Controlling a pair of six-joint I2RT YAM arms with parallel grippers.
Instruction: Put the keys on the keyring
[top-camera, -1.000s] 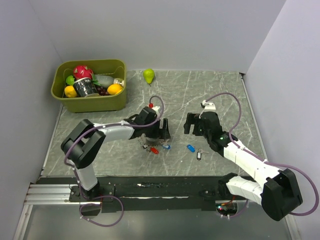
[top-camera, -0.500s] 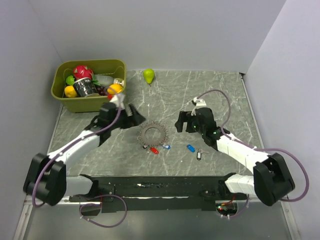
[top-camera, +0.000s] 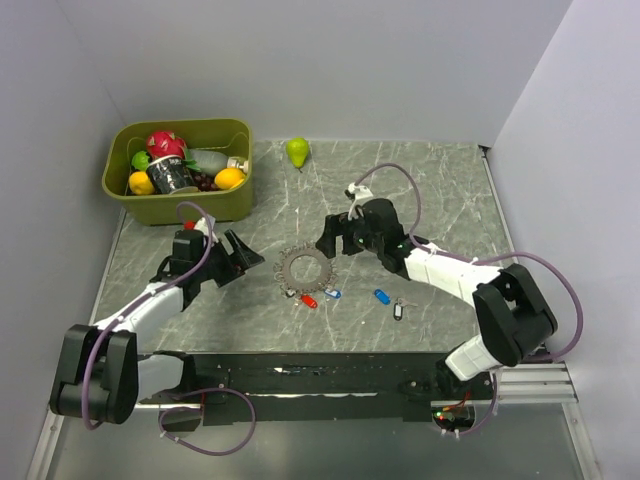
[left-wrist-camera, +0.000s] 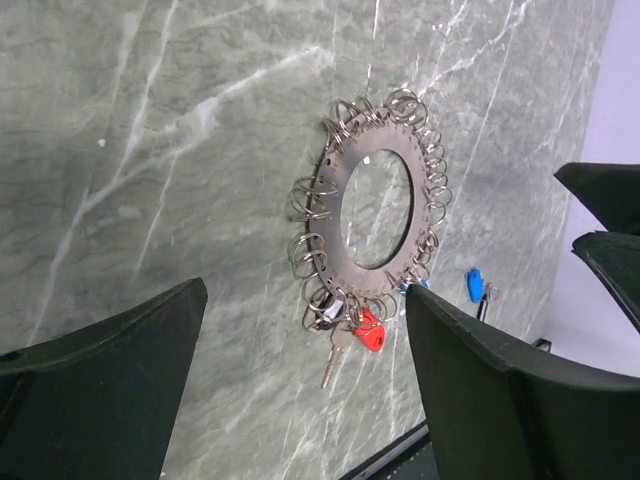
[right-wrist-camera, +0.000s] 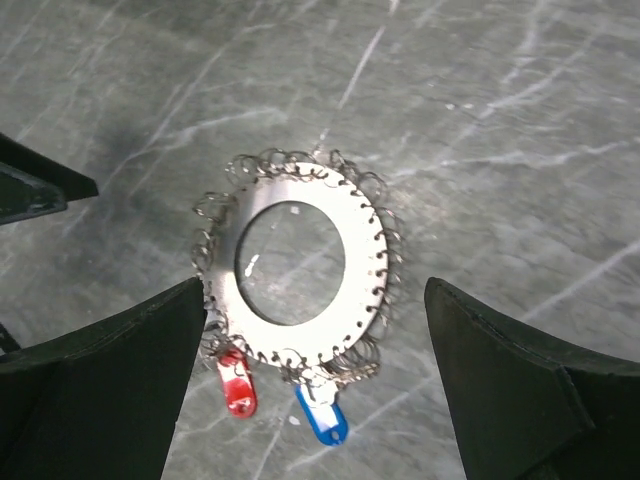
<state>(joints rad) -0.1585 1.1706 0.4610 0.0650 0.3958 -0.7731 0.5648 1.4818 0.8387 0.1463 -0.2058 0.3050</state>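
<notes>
At the left of the top view the left gripper (top-camera: 245, 256) hangs with its fingers spread wide, holding nothing. At centre frame the keyring (right-wrist-camera: 365, 265) lies flat on the table (top-camera: 430, 190). It is round, so it has no long axis, but a red-tagged key (right-wrist-camera: 237, 385) and a blue-tagged key (right-wrist-camera: 322, 415) trail down-frame from its lower rim. Just to its upper right, the right gripper (top-camera: 328, 240) is likewise agape and empty. Further right, a loose blue key (top-camera: 381, 296) slants from upper left to lower right, and a dark key (top-camera: 398, 312) lies nearly upright in the frame. The best course is probably to pin the ring's rim with one gripper and bring a loose key by its tag to a free loop.
</notes>
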